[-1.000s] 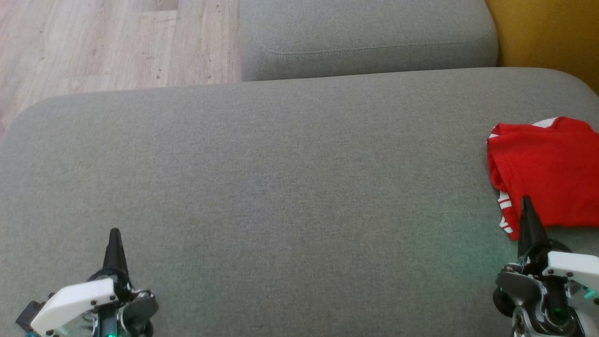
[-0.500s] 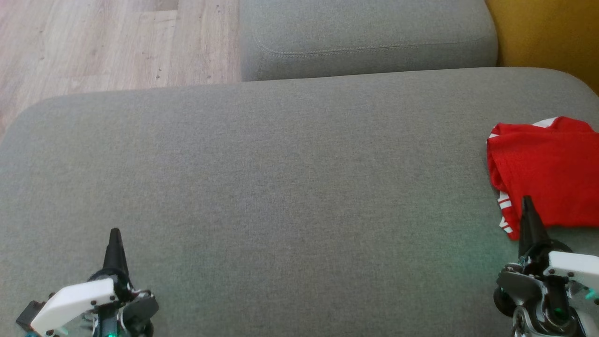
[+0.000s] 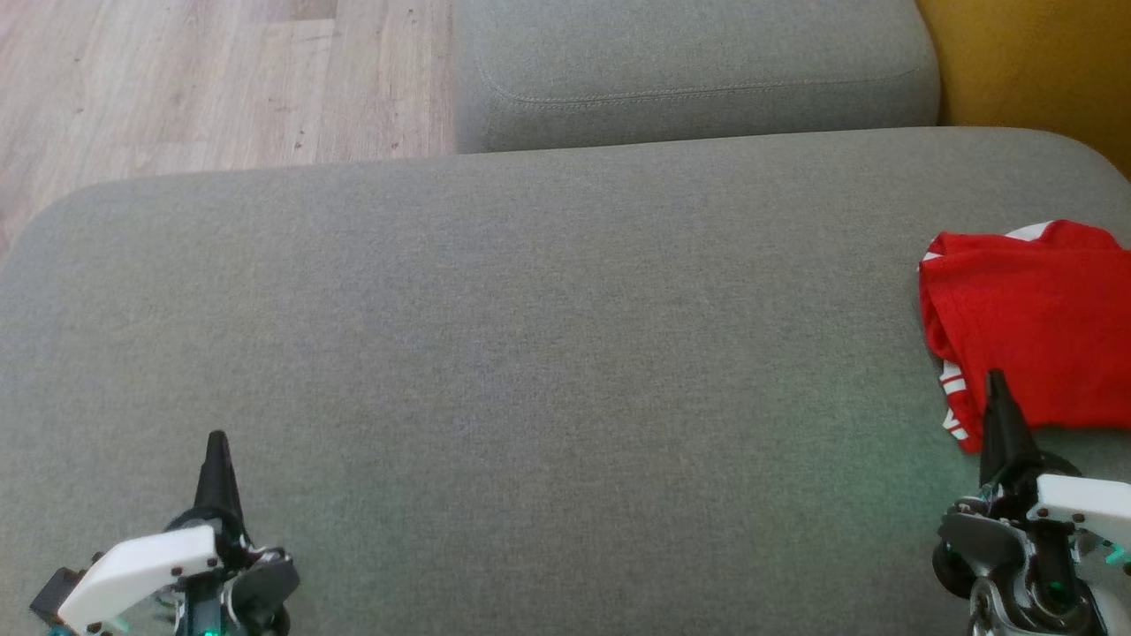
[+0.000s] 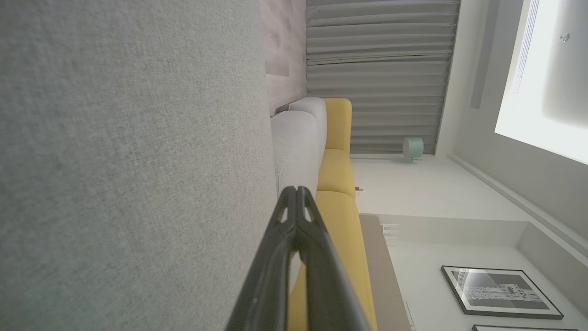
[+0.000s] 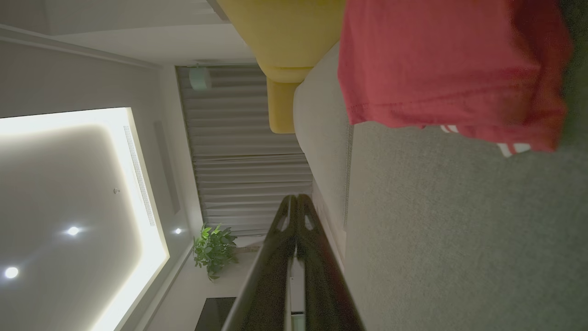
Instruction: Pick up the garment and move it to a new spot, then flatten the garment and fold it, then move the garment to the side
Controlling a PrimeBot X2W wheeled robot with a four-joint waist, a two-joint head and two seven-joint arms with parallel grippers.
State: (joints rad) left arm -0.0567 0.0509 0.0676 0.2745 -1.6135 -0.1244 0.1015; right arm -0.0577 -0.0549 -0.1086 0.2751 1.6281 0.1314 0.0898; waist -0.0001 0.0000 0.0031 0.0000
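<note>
Nothing has shifted: our left gripper [image 3: 216, 439] and right gripper [image 3: 996, 377] stay pressed together, empty. The garment [image 3: 1029, 327] lies right, seemingly folded, so we're probably done.

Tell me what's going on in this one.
A two-armed robot faces a grey sofa cushion. A red garment lies in a compact, roughly folded heap at the cushion's right edge. Both hands are shut and hold nothing: the left hand is over bare cushion, the right hand sits just short of the garment's near edge.
</note>
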